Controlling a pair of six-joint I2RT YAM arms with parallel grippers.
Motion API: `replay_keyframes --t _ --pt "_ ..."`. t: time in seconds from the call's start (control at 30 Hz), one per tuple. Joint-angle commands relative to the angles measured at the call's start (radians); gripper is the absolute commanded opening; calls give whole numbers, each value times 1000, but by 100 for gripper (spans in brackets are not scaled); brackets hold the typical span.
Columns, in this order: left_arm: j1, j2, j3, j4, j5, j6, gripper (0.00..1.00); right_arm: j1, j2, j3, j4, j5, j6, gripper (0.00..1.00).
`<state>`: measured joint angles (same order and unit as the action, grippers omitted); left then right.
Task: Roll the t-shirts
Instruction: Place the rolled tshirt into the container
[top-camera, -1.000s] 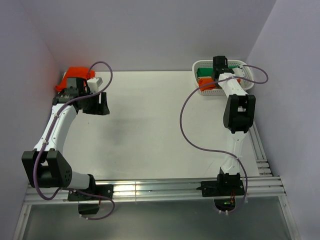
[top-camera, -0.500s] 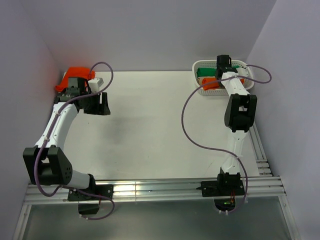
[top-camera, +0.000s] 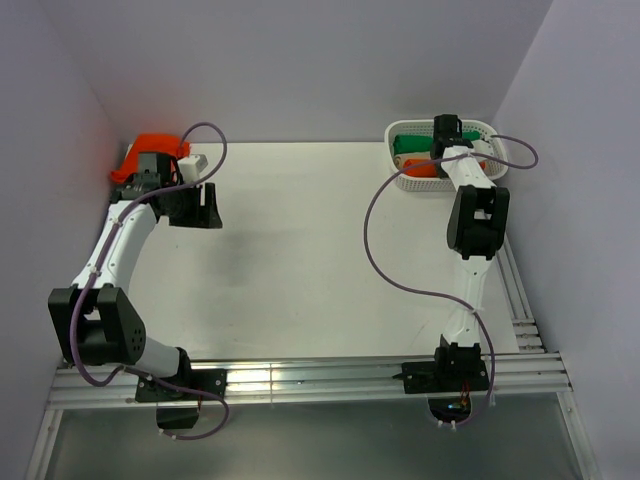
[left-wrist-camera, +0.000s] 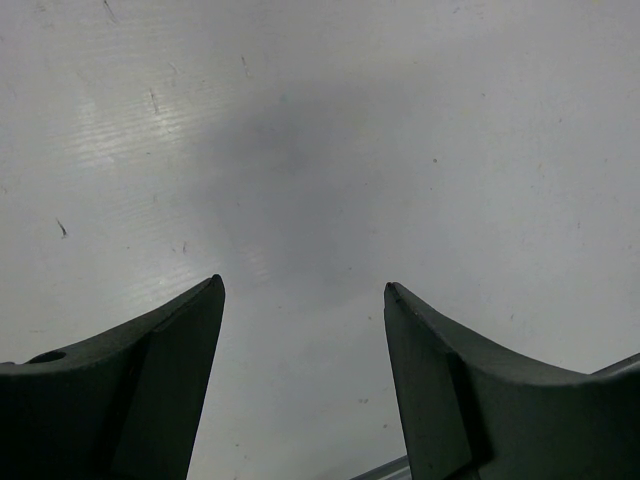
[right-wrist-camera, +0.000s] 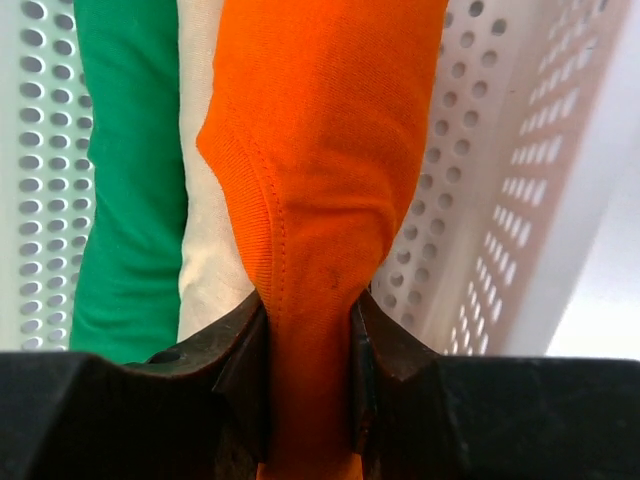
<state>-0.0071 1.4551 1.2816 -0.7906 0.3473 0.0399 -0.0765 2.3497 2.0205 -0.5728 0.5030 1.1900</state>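
My right gripper (right-wrist-camera: 308, 310) is shut on an orange t-shirt (right-wrist-camera: 320, 150), pinching a fold of it inside the white mesh basket (right-wrist-camera: 500, 180). Beside it lie a cream t-shirt (right-wrist-camera: 205, 250) and a green t-shirt (right-wrist-camera: 130, 170). In the top view the right gripper (top-camera: 445, 135) sits over the basket (top-camera: 408, 184) at the back right. Another orange t-shirt (top-camera: 150, 143) lies crumpled in the back left corner. My left gripper (top-camera: 196, 208) hovers just in front of it, over bare table. Its fingers (left-wrist-camera: 150, 390) stand wide open around nothing.
The white table (top-camera: 300, 250) is walled by purple panels on three sides. Purple cables loop off both arms (top-camera: 375, 250). Metal rails (top-camera: 300, 375) run along the near edge by the arm bases.
The right gripper has shifted slightly to the right over the basket, still holding the orange cloth. The left arm has barely moved.
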Motion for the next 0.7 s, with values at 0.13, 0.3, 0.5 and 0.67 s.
replay_keyframes --t 0.13,0.3,0.5,0.67 --pt "4 1 50 7 32 -9 70 -5 17 24 13 -67 -33 46" --pt "4 1 51 1 44 -9 70 -5 2 26 -7 -90 -43 62" --pt "4 -4 62 -6 53 -8 70 -8 -35 14 -29 -126 -44 69" --pt "4 14 71 -9 67 -9 70 -12 -70 18 -47 -155 -46 72"
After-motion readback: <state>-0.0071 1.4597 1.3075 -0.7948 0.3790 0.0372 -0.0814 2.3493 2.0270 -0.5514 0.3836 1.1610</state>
